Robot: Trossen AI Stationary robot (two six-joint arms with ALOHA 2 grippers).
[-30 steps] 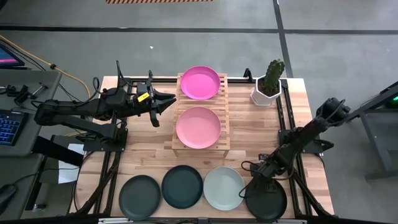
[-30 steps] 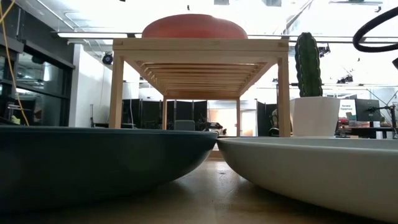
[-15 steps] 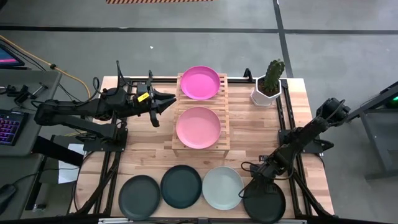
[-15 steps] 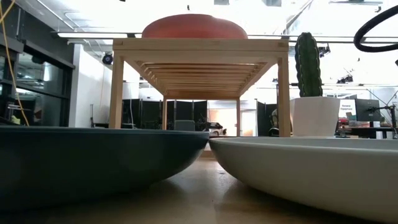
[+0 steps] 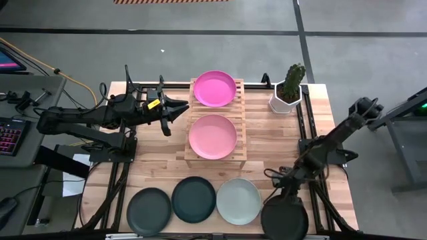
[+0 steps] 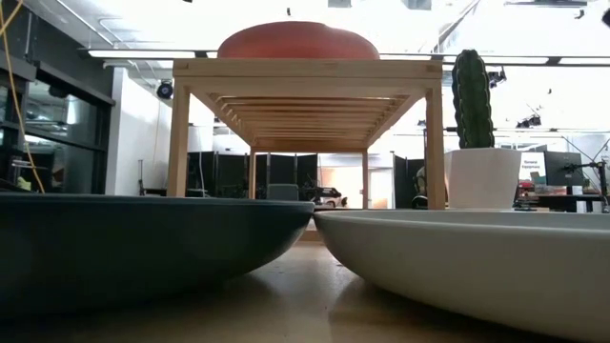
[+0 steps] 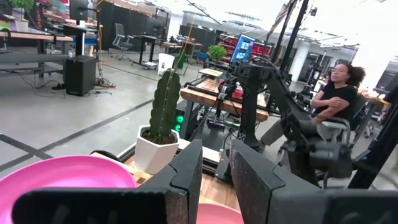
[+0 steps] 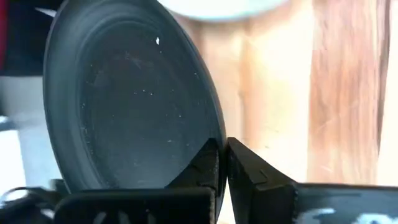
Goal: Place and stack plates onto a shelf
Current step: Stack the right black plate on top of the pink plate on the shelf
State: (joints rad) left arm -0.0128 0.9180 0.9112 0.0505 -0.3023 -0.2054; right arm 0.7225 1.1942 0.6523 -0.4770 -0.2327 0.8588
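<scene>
Surface: plank tabletop with concrete floor all round; the low view looks into a room of desks and monitors.
Left gripper: hovers near the shelf's left side, level with the gap between the two pink plates; its fingers stand a narrow gap apart, holding nothing.
Shelf: slatted wooden rack in the middle of the table.
Pink plates: one on the far half of the shelf, the other on the near half, side by side, not stacked.
Front row, left to right: dark plate, second dark plate, mint-white plate; each lies just beside the next.
Right gripper: at the near right corner, fingers pinching the rim of the third dark plate.
Third dark plate: at the table's front edge, right of the mint-white one.
Cactus pot: far right corner.
</scene>
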